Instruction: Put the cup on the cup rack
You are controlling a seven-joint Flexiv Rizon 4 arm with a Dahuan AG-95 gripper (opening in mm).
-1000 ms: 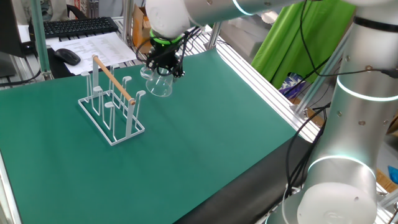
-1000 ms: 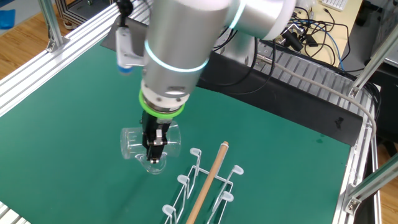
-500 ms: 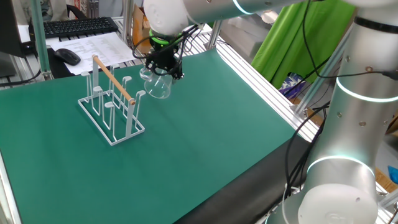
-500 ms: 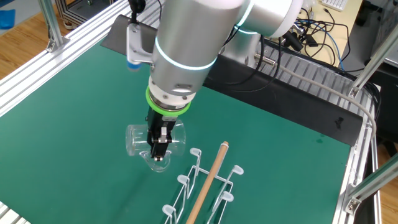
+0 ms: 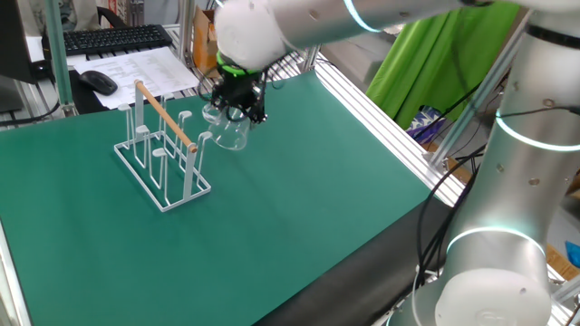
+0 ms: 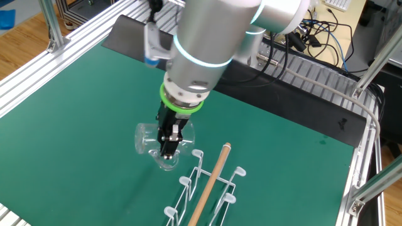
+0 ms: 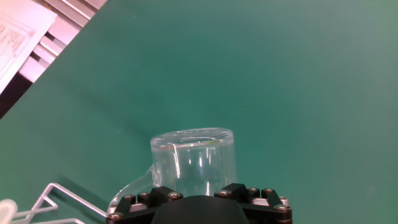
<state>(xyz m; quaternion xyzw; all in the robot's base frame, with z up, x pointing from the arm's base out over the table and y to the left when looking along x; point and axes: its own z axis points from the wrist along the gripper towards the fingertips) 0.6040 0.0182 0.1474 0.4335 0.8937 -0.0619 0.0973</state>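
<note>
Right now your gripper (image 6: 169, 142) points almost straight down over the green mat (image 5: 299, 181), and its jaws are closed on the cup (image 5: 232, 129). They stand fairly wide, because the glass itself fills the gap between them. You can see the grip best from the hand view, where the cup (image 7: 194, 163) sticks out from between the black fingers with its closed base facing away from the camera and its handle off to the lower left.

You have the cup lifted clear of the mat. From one fixed view it hangs just beside the near end of the cup rack (image 5: 161, 149), level with the tops of the pegs, close to the nearest peg but not over any of them. From the other fixed view the cup (image 6: 154, 143) sits just to the left of the rack (image 6: 204, 185), near the end of the wooden rod (image 6: 210, 182), tilted onto its side under the wrist. Whether glass and wire touch, you cannot tell from these angles.

A keyboard (image 5: 113, 38), a mouse (image 5: 97, 81) and a sheet of paper (image 5: 145, 65) lie beyond the mat's far edge.
</note>
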